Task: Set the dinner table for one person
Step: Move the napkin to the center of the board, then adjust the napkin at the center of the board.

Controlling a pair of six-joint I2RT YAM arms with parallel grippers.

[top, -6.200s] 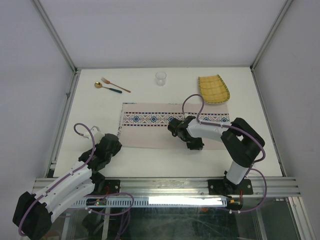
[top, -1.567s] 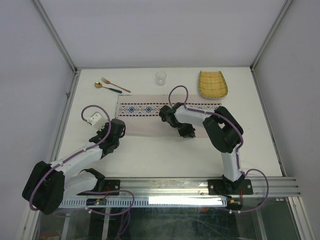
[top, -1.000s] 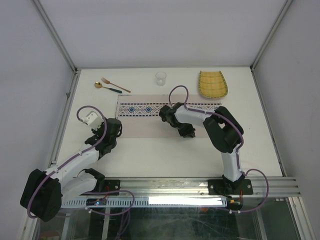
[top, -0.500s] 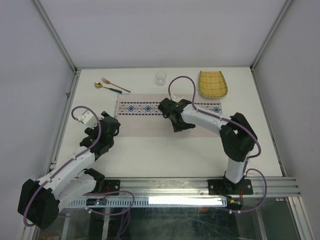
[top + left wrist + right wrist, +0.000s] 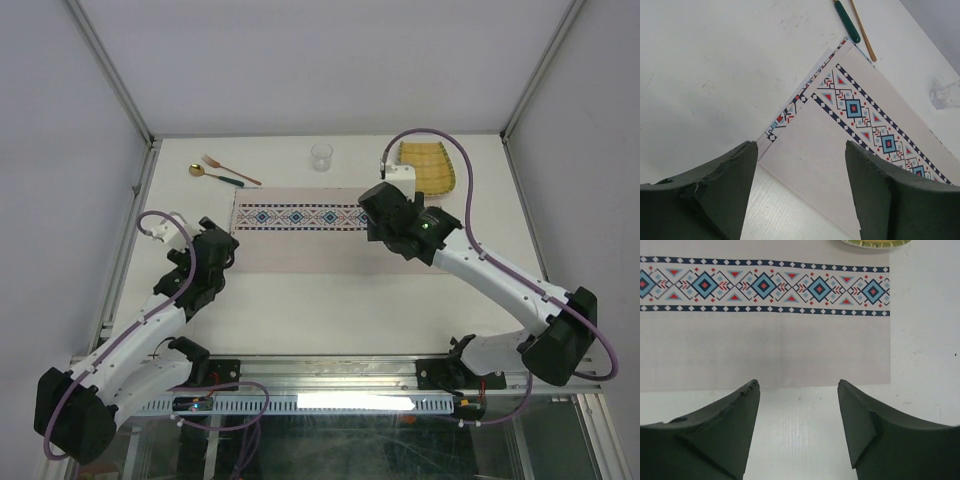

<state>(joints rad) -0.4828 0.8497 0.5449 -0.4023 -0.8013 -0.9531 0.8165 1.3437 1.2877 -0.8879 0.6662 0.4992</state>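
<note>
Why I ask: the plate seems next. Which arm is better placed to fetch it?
Likely right. The right gripper hangs open just beside the yellow plate; the left gripper is at the opposite end of the placemat.

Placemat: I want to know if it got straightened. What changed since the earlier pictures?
The placemat slid away from the arms and leftward, squaring up. The left gripper and right gripper then opened and lifted off it. Fork, spoon and cup stayed put.

Parted end effector [image 5: 800,146] hovers over placemat [image 5: 815,170] corner.
</note>
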